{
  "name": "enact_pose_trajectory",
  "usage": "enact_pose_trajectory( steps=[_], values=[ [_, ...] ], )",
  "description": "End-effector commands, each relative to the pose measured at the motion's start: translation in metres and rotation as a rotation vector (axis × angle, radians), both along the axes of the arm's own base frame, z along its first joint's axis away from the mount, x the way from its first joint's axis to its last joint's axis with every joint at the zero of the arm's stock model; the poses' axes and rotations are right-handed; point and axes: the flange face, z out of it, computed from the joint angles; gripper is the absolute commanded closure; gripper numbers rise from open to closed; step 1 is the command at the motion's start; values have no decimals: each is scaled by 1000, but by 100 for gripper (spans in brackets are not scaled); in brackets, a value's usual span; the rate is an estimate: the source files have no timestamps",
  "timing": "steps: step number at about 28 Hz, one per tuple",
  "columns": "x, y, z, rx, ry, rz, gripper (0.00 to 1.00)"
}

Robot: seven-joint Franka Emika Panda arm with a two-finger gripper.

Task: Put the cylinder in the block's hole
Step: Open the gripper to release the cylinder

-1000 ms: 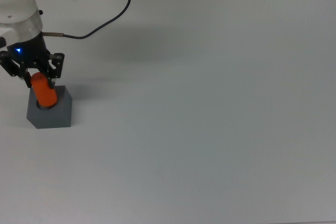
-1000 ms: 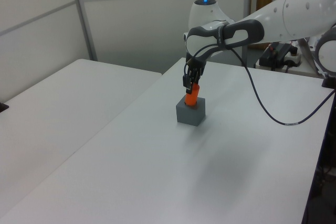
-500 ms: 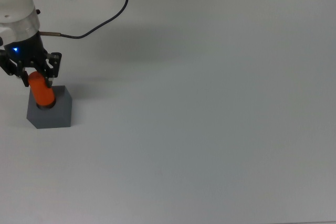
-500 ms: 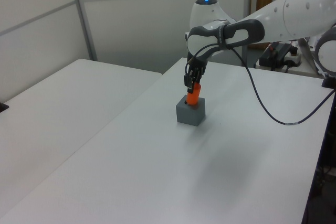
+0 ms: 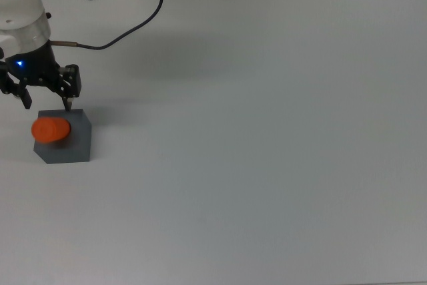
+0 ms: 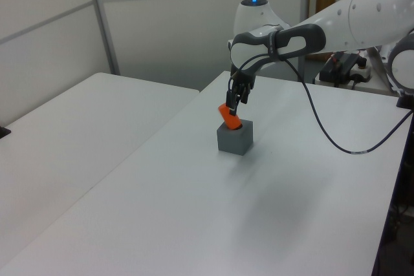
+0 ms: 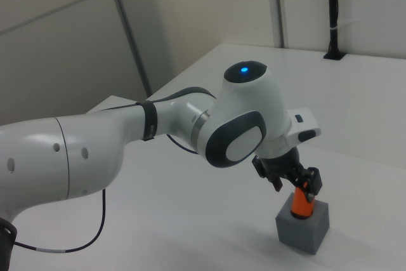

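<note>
In the top view, the gripper (image 5: 45,97) stands with its fingers spread, empty, at 12 o'clock from the cylinder (image 5: 51,130). The cylinder leans tilted on the block (image 5: 64,141), lower end at the hole. No writing is readable.

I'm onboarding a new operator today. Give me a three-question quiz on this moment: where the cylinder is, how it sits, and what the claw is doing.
1. True or false: the cylinder stands straight up in the block.
2. Is the claw gripping the cylinder? A) yes B) no, it is open and apart from it
3. In the top view, the cylinder leans toward which side?

Key: 1 false, it leans. 2 B. 3 the top view's left.
</note>
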Motion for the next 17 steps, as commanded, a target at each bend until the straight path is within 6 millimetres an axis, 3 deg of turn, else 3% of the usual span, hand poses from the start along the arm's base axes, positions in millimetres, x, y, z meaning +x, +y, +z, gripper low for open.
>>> enact_pose_trajectory(
  steps=[1, 13, 17],
  values=[
    [-2, -2, 15, -13, -11, 12, 0],
    [-16, -1, 60, -3, -37, -1, 0],
    [-23, 4, 85, 16, 13, 5, 0]
  ],
)
